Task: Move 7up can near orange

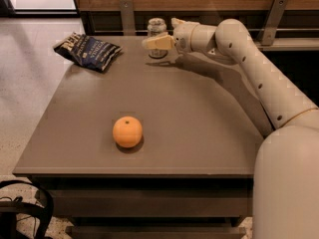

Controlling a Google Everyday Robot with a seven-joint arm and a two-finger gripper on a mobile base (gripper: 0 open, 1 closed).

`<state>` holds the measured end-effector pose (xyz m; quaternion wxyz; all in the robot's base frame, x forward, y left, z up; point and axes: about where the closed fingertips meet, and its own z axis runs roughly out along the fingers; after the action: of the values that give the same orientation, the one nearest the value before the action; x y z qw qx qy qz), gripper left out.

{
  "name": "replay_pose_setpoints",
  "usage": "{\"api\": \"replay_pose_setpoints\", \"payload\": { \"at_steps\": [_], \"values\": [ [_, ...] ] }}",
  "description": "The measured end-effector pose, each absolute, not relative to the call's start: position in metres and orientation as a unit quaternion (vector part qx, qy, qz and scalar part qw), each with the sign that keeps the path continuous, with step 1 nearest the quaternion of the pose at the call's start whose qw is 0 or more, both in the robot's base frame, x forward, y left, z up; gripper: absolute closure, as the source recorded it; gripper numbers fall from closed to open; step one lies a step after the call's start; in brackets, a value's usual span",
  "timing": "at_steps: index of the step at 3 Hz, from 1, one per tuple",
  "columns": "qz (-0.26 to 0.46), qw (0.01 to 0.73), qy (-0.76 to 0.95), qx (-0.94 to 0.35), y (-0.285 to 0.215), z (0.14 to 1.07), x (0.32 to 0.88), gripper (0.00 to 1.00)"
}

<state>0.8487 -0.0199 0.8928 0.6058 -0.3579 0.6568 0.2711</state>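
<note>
Step in hand: acquiring the 7up can. Transport to the orange has not begun.

Gripper: at the far edge of the surface, reaching in from the right on the extended arm.

Fingers: I read them as released and spread, straddling the can rather than clamped on it. The near one lies across the front of the can's body. Only the root of the far one shows, and its tip is hidden behind the can. I cannot confirm contact on either side.

Can relative to fingers: in the gap between them, upright, base on the surface. Its lid stands above the near finger and a sliver of its base shows below.

Orange relative to fingers: well apart, toward the front of the surface and a little left of the fingertips, with bare surface between.

Chip bag: beyond the fingertips to the left, near the far left corner. I judge it clear of the route.

Next move, my judgement:
- Close squarely on the can's body.
- Confirm the hold before lifting, since a thin can may skid or tip if one finger touches first.
- Lift just off the surface and draw it toward the front.
- Set it upright just beside the orange without nudging the fruit, which would roll.
</note>
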Motion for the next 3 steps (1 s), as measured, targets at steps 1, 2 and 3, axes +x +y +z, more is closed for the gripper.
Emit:
{"api": "replay_pose_setpoints", "payload": {
  "at_steps": [1, 2, 3],
  "values": [
    [0.274, 0.605, 0.657, -0.357, -0.0166, 0.8906, 0.8489, 0.36],
    [0.275, 0.604, 0.656, -0.358, -0.0132, 0.8897, 0.8487, 0.58],
    [0.278, 0.603, 0.655, -0.360, -0.0084, 0.8886, 0.8486, 0.89]
  ]
}}
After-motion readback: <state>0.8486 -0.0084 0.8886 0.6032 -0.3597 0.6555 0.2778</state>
